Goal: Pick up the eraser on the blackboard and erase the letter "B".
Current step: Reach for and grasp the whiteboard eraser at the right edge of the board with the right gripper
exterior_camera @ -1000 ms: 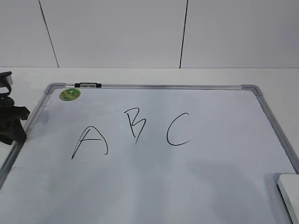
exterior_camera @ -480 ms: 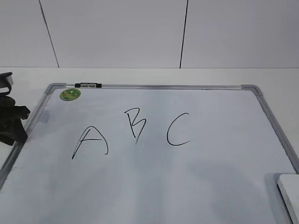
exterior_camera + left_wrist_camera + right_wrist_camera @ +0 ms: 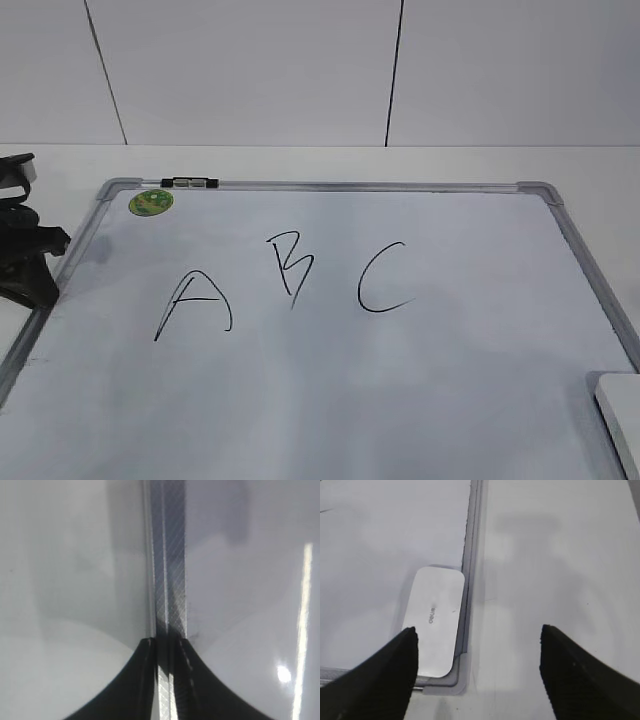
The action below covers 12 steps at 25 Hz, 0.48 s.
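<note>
The blackboard (image 3: 330,390) is a white board with a grey frame lying flat on the table. The black letter "B" (image 3: 290,265) stands between "A" (image 3: 192,303) and "C" (image 3: 383,279). The white eraser (image 3: 622,412) lies at the board's near right corner; it also shows in the right wrist view (image 3: 435,619), against the frame (image 3: 470,570). My right gripper (image 3: 477,642) is open above that corner, its left finger over the eraser's edge. My left gripper (image 3: 169,647) is shut and empty over the board's left frame (image 3: 167,570); it shows at the left edge (image 3: 25,262).
A small black-and-clear marker (image 3: 188,182) lies on the board's top frame beside a round green sticker (image 3: 150,201). White table (image 3: 555,555) lies right of the board. A white wall with dark seams stands behind.
The left arm has shifted slightly at the board's left edge. The eraser and the letters have not moved.
</note>
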Available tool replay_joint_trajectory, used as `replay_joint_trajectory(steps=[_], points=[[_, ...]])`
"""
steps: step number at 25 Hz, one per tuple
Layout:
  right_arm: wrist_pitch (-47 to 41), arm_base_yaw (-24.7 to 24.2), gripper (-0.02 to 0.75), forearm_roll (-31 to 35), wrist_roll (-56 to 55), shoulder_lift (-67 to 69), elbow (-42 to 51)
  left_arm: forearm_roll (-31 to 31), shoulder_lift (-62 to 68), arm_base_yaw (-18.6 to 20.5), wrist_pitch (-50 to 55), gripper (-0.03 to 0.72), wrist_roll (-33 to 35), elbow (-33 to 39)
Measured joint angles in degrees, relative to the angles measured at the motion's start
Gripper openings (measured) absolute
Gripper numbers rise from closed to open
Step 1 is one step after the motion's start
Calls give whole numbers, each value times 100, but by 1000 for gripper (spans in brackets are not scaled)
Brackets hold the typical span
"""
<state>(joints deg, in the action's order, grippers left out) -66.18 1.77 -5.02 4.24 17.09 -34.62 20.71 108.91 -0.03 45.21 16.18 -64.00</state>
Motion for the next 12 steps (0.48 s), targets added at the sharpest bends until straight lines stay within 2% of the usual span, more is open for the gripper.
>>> replay_joint_trajectory(steps=[7,9,12], points=[[-484,0,594,196,0,2168,-364,-21,0,-9,0,76,3,0],[-484,0,594,502,14,2755,-433,-21,0,-9,0,75,3,0],[-473,0,594,1297,294,3366,-471,-21,0,-9,0,73,3,0]])
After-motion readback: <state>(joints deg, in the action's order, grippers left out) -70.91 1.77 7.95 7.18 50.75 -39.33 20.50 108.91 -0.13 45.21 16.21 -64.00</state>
